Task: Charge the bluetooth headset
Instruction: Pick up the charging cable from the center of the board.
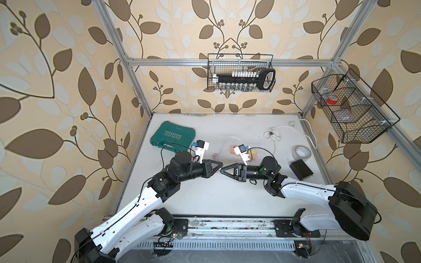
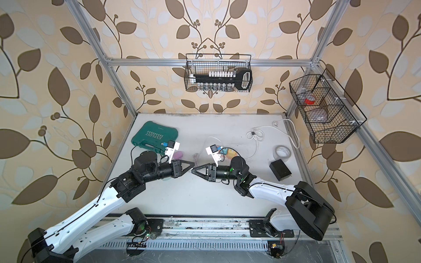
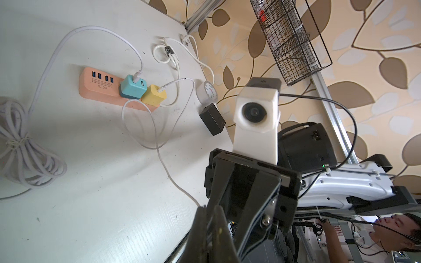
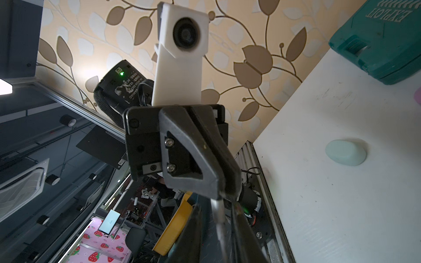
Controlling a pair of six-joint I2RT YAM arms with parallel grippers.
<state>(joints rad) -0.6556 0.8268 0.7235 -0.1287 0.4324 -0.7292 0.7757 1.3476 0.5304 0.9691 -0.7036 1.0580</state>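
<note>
Left gripper (image 3: pixel 209 214): closest to your left wrist lens, at the bottom edge of that frame and cut off there. Its fingers are clenched on the end of the white cable (image 3: pixel 157 148), and the plug itself is buried between them.
White cable: you can follow it from the yellow charger (image 3: pixel 153 95) on the orange power strip (image 3: pixel 100 88), through a loose loop on the table (image 1: pixel 205 200), up to that pinch.
Right gripper (image 1: pixel 222 172): tip to tip with the left one at mid-frame in both top views. In the right wrist view a slim pale piece (image 4: pixel 217 216) sits between its fingers, but you cannot tell whether they press it or stand just off it.
Pale piece: too blurred for you to say what it is.
Headset: you cannot pick it out with certainty. A mint oval (image 4: pixel 346 152) lies on the table at the right of the right wrist view. A pink oval (image 2: pixel 178 155) peeks from behind the left wrist camera mount in a top view.
Power strip, top views: mostly hidden behind the right wrist camera mount.
Bundled cord (image 3: pixel 20 145): cut off by the left edge of the left wrist view.
Green tool case (image 1: pixel 173 139): upper left of the table.
</note>
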